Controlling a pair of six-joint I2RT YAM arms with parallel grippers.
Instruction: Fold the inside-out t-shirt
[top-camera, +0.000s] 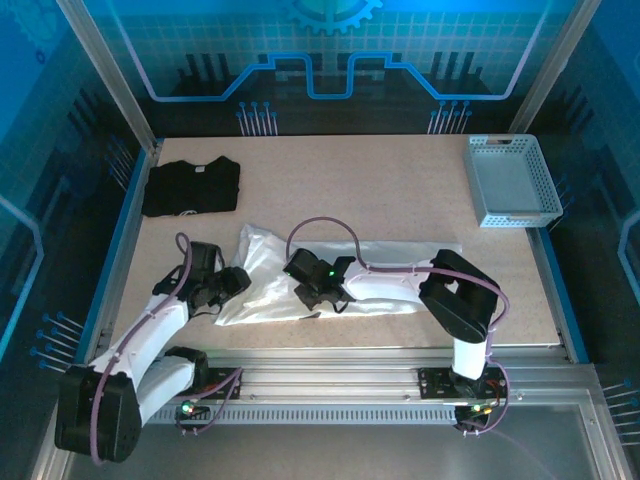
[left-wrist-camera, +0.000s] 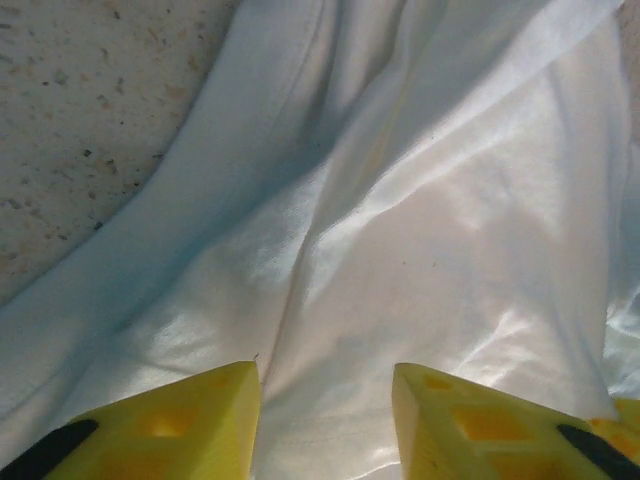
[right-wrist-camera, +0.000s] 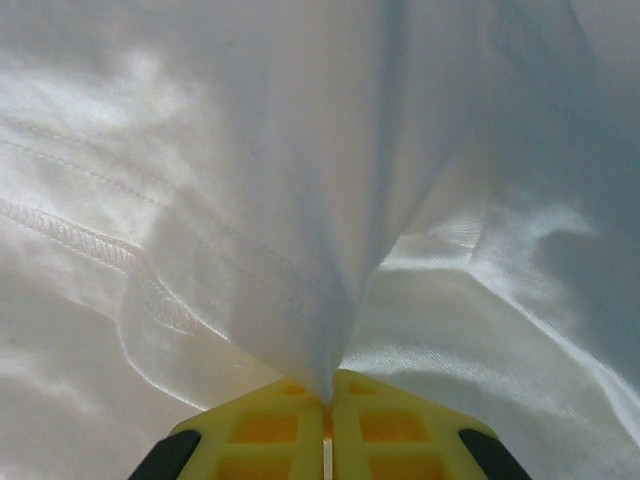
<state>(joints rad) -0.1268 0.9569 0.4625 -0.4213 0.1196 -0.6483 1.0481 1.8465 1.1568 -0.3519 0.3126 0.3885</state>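
We see a speckled beige table (top-camera: 350, 190) inside a frame of grey metal posts (top-camera: 105, 70). Behind it stands a dark wall (top-camera: 330, 50) with bright blue circuit lines; blue light tints the sides.

Speckled table (top-camera: 350, 190), white t-shirt (top-camera: 265, 270), black t-shirt (top-camera: 190, 185), grey basket (top-camera: 520, 220)

The right end effector (right-wrist-camera: 327, 398), its 2 yellow plastic fingers (right-wrist-camera: 265, 425) pressed together, pinches a fold of the thin white fabric t-shirt (right-wrist-camera: 300, 180). The cloth fans out from the tips, and a raised stitched seam (right-wrist-camera: 75, 232) crosses its left part.
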